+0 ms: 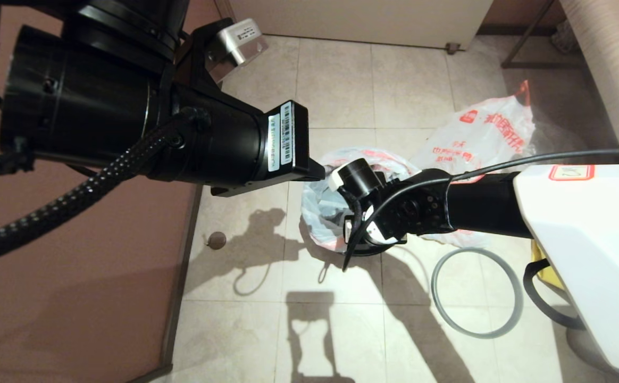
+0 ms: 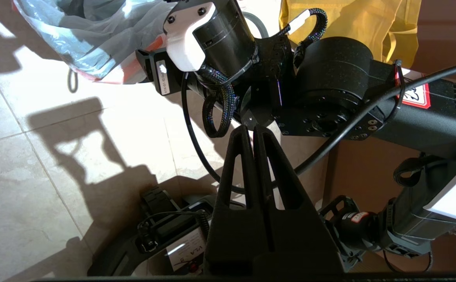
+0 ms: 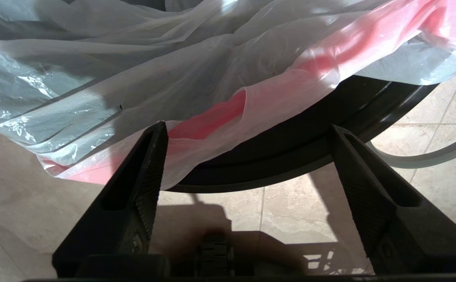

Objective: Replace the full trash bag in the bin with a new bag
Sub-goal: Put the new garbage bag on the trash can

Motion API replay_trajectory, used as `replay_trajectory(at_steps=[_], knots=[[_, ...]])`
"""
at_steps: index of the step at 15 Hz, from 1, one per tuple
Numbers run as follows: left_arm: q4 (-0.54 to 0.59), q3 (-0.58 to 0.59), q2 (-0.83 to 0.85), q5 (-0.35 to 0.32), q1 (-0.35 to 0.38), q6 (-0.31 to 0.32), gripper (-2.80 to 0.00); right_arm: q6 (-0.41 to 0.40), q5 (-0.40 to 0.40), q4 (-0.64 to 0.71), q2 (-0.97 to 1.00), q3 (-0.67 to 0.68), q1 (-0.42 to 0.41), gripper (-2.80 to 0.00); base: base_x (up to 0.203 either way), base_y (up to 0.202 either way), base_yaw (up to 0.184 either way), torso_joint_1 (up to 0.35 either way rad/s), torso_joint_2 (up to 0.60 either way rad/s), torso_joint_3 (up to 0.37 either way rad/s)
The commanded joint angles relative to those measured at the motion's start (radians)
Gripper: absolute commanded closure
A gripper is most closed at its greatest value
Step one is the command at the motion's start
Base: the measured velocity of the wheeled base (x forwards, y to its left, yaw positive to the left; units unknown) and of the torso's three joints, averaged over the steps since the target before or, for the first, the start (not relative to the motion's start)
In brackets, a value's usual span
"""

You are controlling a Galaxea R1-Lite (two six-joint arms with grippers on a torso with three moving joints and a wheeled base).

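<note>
Showing one bin [image 3: 290,164], two bags, one grey ring [image 1: 477,292].

Two printed white bags, one [image 1: 323,207] under the right claw [image 3: 247,133] and one [image 1: 479,135] beyond it, one black bin [image 3: 290,152], one grey ring [image 1: 477,292].
</note>
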Motion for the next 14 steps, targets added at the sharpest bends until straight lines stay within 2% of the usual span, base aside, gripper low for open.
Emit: replay_trajectory(at_steps=[1,6,7,14], knots=[[0.003,0.000,0.006,0.001,0.000,-0.002,0.00,0.003,-0.003,0.007,0.004,0.000,0.000,-2.80,0.000,0.000,0.000,0.000,0.00,0.000],[-0.016,0.001,0.008,0.001,0.003,-0.003,0.00,0.001,-0.005,0.004,0.029,0.000,-0.002,-2.80,0.000,0.000,0.000,0.000,0.00,0.000],[-0.016,0.001,0.009,0.001,0.002,-0.003,0.00,0.000,-0.005,0.001,0.032,0.000,-0.002,0.00,0.000,0.000,0.000,0.000,0.00,0.000],[-0.017,0.000,0.008,0.001,0.002,-0.003,0.00,0.000,-0.005,0.007,0.031,0.000,-0.001,0.00,0.000,0.000,0.000,0.000,0.00,0.000]])
